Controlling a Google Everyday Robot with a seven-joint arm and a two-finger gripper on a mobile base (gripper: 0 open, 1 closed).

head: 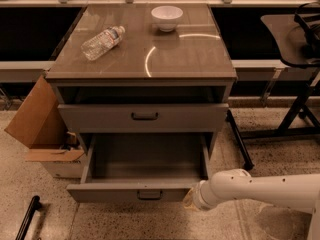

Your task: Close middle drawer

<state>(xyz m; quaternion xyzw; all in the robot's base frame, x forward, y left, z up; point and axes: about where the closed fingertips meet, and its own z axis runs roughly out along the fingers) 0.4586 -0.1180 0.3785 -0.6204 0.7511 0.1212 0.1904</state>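
The middle drawer (125, 192) is grey metal and pulled far out of the cabinet, so its empty deep box shows. Its low flat front has a small dark bar handle (150, 194) at centre. Above it, the taller top drawer (144, 117) stands out only slightly. The lowest drawer is hidden under the open one. My gripper (188, 201) is at the end of the white arm (260, 189), low by the floor. It sits right at the right end of the middle drawer's front.
On the cabinet top (190, 54) a clear plastic bottle (102, 42) lies on its side and a white bowl (167, 17) stands at the back. An open cardboard box (37, 129) is on the floor to the left, black stand legs (295, 119) to the right, and a dark bar (27, 219) at the lower left.
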